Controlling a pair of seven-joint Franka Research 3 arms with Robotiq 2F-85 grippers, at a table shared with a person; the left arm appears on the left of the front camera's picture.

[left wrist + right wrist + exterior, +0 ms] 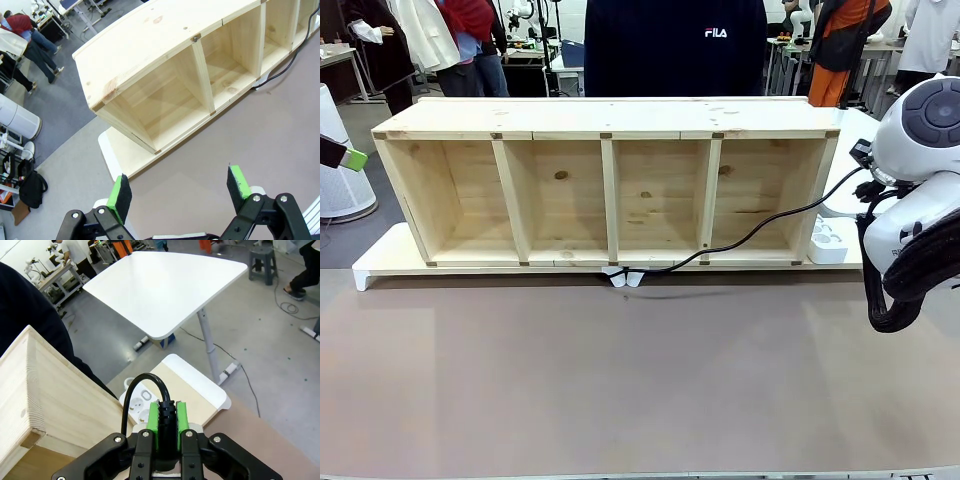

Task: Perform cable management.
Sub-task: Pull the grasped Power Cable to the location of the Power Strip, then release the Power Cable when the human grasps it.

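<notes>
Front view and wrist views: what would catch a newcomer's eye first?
The long wooden shelf with four open compartments spans the front view. A black cable runs from its front rightward, and the right gripper is shut on the cable's end near a white power strip.

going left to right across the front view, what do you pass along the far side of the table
left gripper's green pad → wooden shelf → white power strip → right arm
</notes>
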